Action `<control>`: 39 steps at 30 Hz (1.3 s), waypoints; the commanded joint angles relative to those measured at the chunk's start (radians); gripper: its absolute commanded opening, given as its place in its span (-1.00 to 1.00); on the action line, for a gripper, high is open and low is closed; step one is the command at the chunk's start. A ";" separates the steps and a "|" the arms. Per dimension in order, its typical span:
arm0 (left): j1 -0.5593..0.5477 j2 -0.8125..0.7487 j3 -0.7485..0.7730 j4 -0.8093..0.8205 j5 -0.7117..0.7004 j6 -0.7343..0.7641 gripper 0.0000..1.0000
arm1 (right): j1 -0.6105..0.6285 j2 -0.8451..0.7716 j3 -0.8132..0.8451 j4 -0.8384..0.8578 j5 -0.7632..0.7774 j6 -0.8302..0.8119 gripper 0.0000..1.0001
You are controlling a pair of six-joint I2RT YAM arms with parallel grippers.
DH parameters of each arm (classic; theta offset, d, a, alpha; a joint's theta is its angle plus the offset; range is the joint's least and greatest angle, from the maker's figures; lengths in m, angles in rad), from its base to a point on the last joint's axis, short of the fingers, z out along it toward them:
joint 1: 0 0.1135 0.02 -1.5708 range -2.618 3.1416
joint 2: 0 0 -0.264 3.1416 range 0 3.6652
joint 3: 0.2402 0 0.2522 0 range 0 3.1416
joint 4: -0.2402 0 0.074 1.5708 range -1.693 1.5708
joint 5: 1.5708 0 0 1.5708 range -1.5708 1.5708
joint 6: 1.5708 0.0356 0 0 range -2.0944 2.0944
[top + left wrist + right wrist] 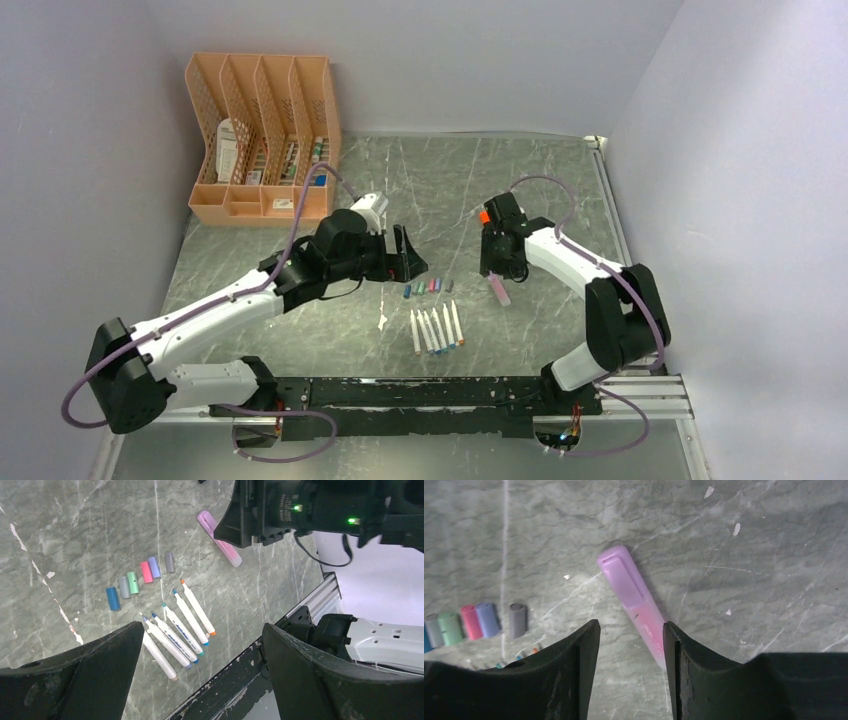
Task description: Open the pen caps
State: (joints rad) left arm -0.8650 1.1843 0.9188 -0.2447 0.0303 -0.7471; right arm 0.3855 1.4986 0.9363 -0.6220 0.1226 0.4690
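Several small pen caps (146, 572) lie in a row on the marble table: blue, grey, green, pink, purple and grey. They also show in the top view (428, 287) and the right wrist view (488, 619). Several uncapped white pens (175, 625) lie side by side below them. A pink highlighter (644, 615) with a pale purple cap (616, 570) on it lies flat on the table. My right gripper (630, 627) hovers part open over its capped end, holding nothing. My left gripper (202, 630) hangs wide open and empty above the white pens.
An orange file organiser (265, 140) stands at the back left. A black rail (440, 395) runs along the front table edge. A small white scrap (382, 322) lies left of the pens. The right arm's black body (310, 505) fills the top of the left wrist view.
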 commanded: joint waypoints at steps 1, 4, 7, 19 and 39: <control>0.018 -0.057 -0.036 -0.025 -0.026 0.018 1.00 | -0.016 0.047 -0.028 0.058 0.021 -0.016 -0.03; 0.034 -0.076 -0.063 -0.014 -0.012 0.016 0.99 | -0.018 0.072 -0.045 0.068 0.048 -0.018 -0.05; 0.044 -0.076 -0.075 0.001 0.006 0.012 1.00 | -0.019 0.107 -0.056 0.081 0.062 -0.020 -0.09; 0.054 -0.003 -0.054 0.052 0.078 0.009 1.00 | -0.002 0.126 -0.079 0.106 -0.010 -0.028 -0.82; 0.055 0.117 -0.087 0.505 0.302 -0.166 1.00 | 0.041 -0.457 -0.016 0.030 -0.598 -0.097 -0.97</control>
State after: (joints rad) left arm -0.8150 1.2888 0.8387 0.1326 0.3080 -0.8577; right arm 0.4137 1.0683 0.9089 -0.5739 -0.3302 0.3813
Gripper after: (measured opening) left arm 0.996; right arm 0.198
